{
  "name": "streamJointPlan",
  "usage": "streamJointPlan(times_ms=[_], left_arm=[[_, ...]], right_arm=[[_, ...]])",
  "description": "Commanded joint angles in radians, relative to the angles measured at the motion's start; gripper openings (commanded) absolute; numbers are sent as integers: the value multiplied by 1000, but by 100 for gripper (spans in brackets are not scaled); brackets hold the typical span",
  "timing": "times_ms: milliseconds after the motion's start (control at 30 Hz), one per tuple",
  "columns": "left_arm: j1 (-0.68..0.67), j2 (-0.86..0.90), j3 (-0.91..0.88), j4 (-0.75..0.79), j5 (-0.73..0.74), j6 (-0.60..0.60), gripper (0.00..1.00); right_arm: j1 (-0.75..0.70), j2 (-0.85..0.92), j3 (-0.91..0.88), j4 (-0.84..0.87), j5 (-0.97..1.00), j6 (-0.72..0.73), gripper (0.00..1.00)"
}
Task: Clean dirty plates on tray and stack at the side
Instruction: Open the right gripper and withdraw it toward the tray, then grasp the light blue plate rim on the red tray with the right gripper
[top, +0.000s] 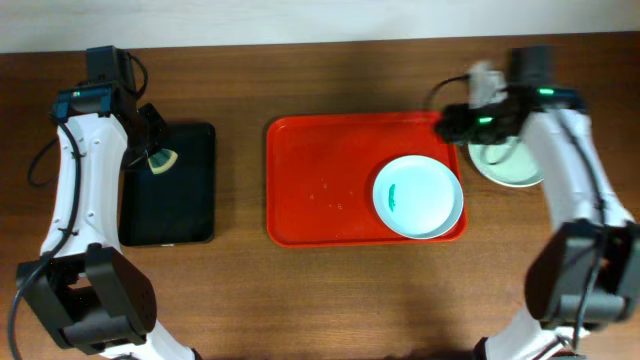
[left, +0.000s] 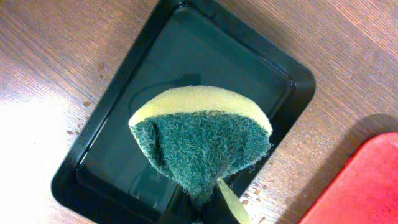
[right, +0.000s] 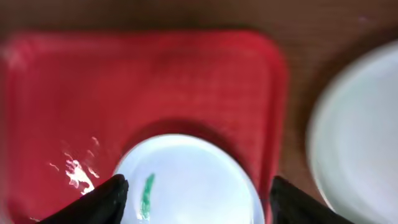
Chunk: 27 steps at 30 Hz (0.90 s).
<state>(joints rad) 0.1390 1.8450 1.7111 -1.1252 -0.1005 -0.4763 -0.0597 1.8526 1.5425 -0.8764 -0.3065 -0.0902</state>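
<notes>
Sponge (left: 202, 140) clamped in left gripper (top: 152, 150) at nine o'clock, right gripper (top: 455, 122) wide, empty — tray (top: 320, 170)'s lone smeared plate (top: 418, 197) looks due scrubbing.

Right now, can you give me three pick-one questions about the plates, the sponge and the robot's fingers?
1. How many plates lie on the red tray? A none; B one; C three.
2. Where is the sponge? A on the red tray; B on a plate; C over the black tray.
3. What are the left fingers doing? A pinching the sponge; B spread open, empty; C holding a plate.
Answers: 1 B, a single smeared plate lies there; 2 C, the wrist view shows that tray right behind it; 3 A, the sponge is squeezed between them.
</notes>
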Motion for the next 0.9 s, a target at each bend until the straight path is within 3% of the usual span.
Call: streamJointPlan(times_ms=[0, 267, 867], left_arm=[[2, 0, -9, 2, 7, -9, 0], [2, 0, -9, 2, 7, -9, 0], [2, 0, -9, 2, 8, -9, 0]], right_arm=[[96, 101, -2, -8, 252, -125, 77], [110, 231, -2, -15, 270, -148, 77], [47, 235, -67, -269, 186, -129, 77]])
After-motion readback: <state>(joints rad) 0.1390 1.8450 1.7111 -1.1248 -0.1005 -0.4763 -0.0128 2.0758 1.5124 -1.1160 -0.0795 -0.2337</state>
